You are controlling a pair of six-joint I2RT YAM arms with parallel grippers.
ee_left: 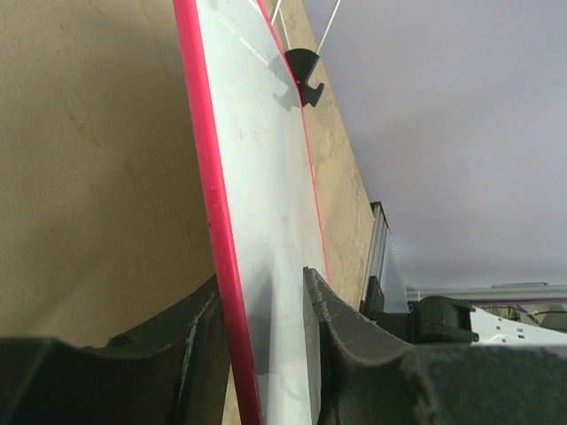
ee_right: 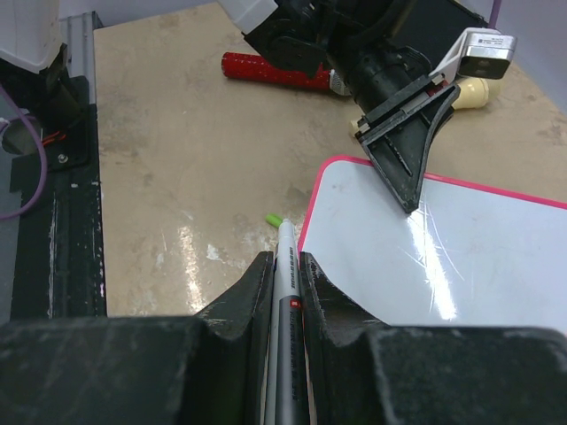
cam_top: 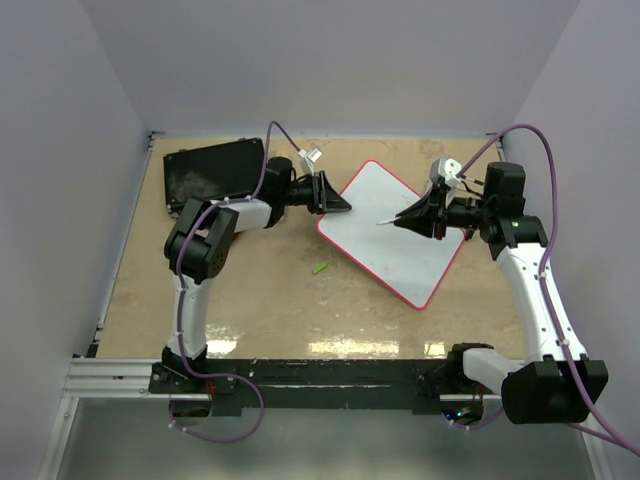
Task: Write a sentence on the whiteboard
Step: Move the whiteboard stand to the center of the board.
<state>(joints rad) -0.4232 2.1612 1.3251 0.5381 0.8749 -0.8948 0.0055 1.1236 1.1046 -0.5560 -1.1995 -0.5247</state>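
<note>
The whiteboard (cam_top: 395, 245), white with a red-pink rim, is askew above the table's far middle. It also shows in the left wrist view (ee_left: 266, 195) and the right wrist view (ee_right: 478, 257). No green sentence shows on it; its face looks blank. My left gripper (cam_top: 338, 205) (ee_left: 261, 282) is part open around the board's far-left edge, one finger above and one below. My right gripper (cam_top: 412, 219) (ee_right: 285, 258) is shut on a silver marker (ee_right: 285, 297), its tip (cam_top: 383, 222) just above the board's middle.
A green marker cap (cam_top: 320, 268) (ee_right: 274, 220) lies on the table by the board's near-left edge. A black case (cam_top: 212, 172) sits at the far left. A red cylinder (ee_right: 275, 69) lies beneath my left arm. A metal rail (cam_top: 300, 372) runs along the near edge.
</note>
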